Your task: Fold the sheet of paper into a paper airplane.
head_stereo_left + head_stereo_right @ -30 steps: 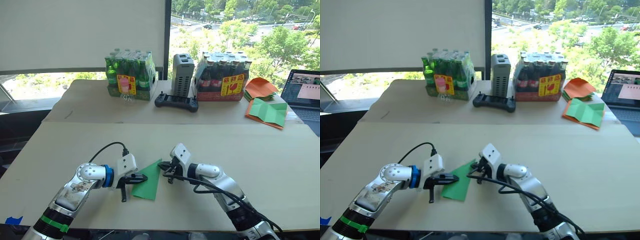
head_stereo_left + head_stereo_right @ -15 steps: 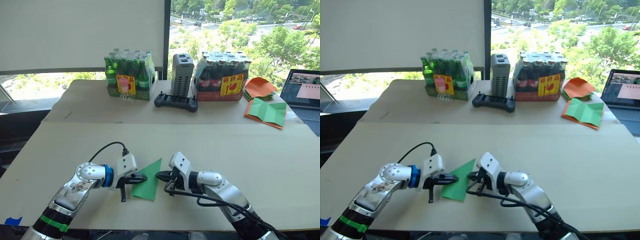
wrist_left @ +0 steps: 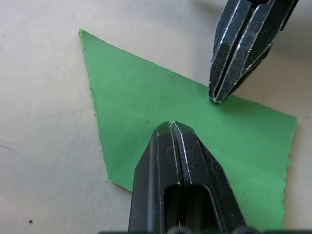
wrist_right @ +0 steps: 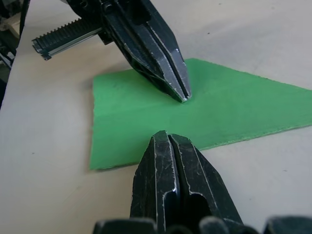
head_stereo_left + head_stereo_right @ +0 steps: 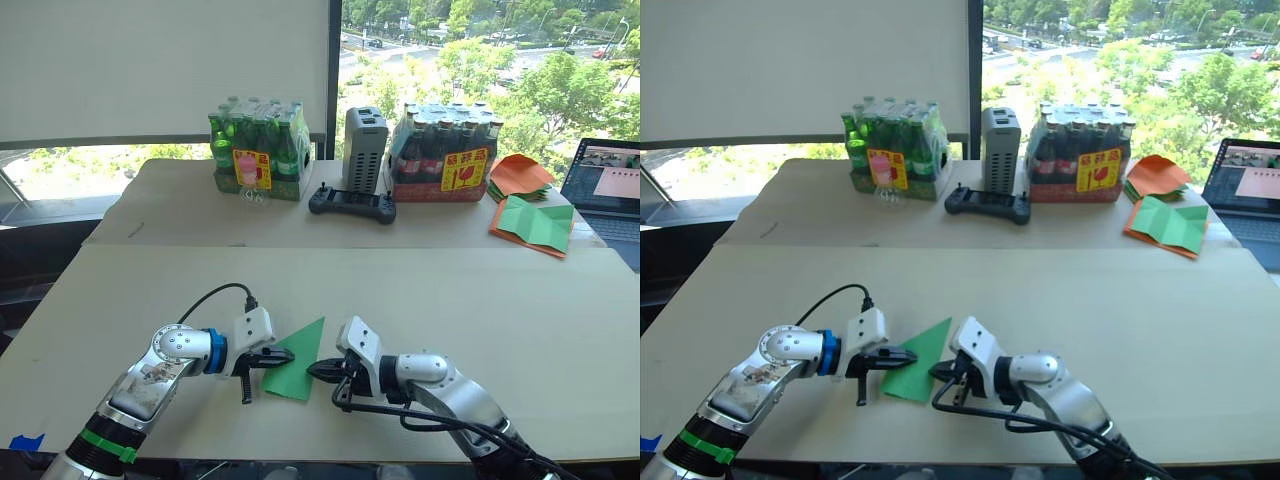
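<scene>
Both my grippers — left (image 5: 288,355) and right (image 5: 312,370) — are clenched empty, tips pressing the sheet of paper (image 5: 297,361) flat.

The sheet of paper (image 5: 298,362) is bright green, folded to a narrow wedge; it lies flat on the counter (image 5: 420,290), its point toward the far side.

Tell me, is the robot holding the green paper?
No. Both grippers are shut with nothing between their fingers; the left gripper presses its tip on the sheet of paper.
</scene>
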`<state>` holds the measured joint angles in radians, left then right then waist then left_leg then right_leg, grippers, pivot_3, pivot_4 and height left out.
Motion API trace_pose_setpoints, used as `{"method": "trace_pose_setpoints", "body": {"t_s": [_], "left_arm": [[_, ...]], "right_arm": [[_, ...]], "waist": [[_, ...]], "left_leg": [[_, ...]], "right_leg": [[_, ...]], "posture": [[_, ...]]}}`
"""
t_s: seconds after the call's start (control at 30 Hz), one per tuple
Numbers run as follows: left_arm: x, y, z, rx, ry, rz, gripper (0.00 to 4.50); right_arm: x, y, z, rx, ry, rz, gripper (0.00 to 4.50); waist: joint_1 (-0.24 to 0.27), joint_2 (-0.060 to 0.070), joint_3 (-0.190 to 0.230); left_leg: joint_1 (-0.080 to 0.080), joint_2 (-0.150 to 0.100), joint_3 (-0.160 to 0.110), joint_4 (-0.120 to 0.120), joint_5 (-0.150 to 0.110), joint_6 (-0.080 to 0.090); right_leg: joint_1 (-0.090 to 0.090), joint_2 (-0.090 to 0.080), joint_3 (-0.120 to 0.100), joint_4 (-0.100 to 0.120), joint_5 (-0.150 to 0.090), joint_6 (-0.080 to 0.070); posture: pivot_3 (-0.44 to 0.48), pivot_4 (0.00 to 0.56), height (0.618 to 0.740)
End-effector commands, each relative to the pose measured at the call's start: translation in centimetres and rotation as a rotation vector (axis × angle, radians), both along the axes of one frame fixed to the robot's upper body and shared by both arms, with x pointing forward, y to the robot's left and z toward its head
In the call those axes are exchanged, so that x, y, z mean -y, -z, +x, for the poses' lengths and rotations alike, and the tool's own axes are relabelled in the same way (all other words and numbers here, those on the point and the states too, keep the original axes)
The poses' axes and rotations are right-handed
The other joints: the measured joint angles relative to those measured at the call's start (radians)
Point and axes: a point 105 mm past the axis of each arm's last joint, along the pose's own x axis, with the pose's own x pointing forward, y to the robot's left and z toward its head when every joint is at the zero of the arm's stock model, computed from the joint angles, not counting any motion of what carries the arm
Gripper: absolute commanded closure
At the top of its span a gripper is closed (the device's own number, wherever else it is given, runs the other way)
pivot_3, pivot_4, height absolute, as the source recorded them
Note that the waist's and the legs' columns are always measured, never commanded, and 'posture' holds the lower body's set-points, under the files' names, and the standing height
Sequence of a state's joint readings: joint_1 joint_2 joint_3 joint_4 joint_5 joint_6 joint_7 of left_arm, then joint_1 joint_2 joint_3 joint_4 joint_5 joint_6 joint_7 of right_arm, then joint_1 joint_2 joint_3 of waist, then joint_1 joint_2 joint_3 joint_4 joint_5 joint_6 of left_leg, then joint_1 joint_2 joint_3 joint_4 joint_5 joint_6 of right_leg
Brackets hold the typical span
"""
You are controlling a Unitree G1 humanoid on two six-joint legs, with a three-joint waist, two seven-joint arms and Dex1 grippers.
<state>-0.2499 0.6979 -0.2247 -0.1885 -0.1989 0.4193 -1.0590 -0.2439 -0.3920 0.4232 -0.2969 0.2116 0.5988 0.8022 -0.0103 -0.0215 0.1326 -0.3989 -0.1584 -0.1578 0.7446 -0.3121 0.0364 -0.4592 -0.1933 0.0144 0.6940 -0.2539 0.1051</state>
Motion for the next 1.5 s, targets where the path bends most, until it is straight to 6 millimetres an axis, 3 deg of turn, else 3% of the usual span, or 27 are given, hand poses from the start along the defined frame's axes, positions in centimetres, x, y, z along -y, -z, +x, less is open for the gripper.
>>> {"method": "trace_pose_setpoints", "body": {"t_s": [0.03,0.4,0.93,1.13,1.27,1.43,1.5], "left_arm": [[-0.3,0.6,-0.1,-0.019,-0.005,0.029,4.46],[-0.4,0.7,-0.1,-0.023,-0.005,0.033,4.46],[-0.6,0.8,-0.2,-0.027,-0.009,0.038,4.46],[-0.9,0.2,0.1,-0.015,-0.012,0.025,4.46],[-1.9,-2.4,1.0,0.027,-0.044,-0.022,4.46],[-4.0,-5.3,2.0,0.074,-0.029,-0.019,4.46],[-4.6,-6.0,2.7,0.121,0.023,0.028,3.90]], "right_arm": [[-0.2,1.5,-1.7,-0.089,-0.052,-0.035,4.50],[-0.6,1.6,-3.3,-0.075,-0.155,-0.071,4.50],[-0.4,1.3,-3.6,-0.041,-0.187,-0.088,4.50],[0.1,-2.9,-1.9,0.010,-0.107,0.099,4.50],[1.8,-6.6,-0.7,0.052,-0.006,0.232,4.50],[3.0,-8.6,-0.2,0.081,0.072,0.273,4.50],[3.3,-8.3,0.0,0.094,0.102,0.243,4.50]], "waist": [[0.001,0.000,0.000],[0.003,0.000,0.000],[0.006,0.000,0.000],[0.010,0.000,0.001],[0.013,0.000,0.002],[0.020,-0.001,0.002],[0.021,-0.001,0.002]], "left_leg": [[0.000,0.000,0.000,0.000,0.000,0.000],[0.000,0.000,0.000,0.000,0.000,0.000],[0.000,0.000,0.000,-0.001,0.000,0.000],[-0.001,0.000,0.000,0.000,0.000,0.000],[-0.003,0.000,0.000,0.000,0.000,0.000],[-0.007,0.000,-0.001,0.000,0.000,-0.001],[-0.008,0.000,-0.001,0.000,0.001,-0.001]], "right_leg": [[0.000,0.000,0.000,0.000,0.000,0.000],[0.000,0.000,0.000,-0.001,0.000,0.000],[0.000,0.000,0.000,-0.002,0.000,0.000],[0.000,0.000,0.000,-0.002,0.000,0.000],[-0.002,0.000,0.000,-0.002,0.000,0.000],[-0.006,0.000,-0.001,-0.002,0.000,0.000],[-0.007,0.000,-0.001,-0.002,0.000,0.000]], "posture": [[0.000,0.150,0.675],[0.000,0.150,0.675],[0.000,0.150,0.675],[0.000,0.150,0.675],[0.000,0.150,0.675],[0.000,0.150,0.675],[0.000,0.150,0.675]]}}
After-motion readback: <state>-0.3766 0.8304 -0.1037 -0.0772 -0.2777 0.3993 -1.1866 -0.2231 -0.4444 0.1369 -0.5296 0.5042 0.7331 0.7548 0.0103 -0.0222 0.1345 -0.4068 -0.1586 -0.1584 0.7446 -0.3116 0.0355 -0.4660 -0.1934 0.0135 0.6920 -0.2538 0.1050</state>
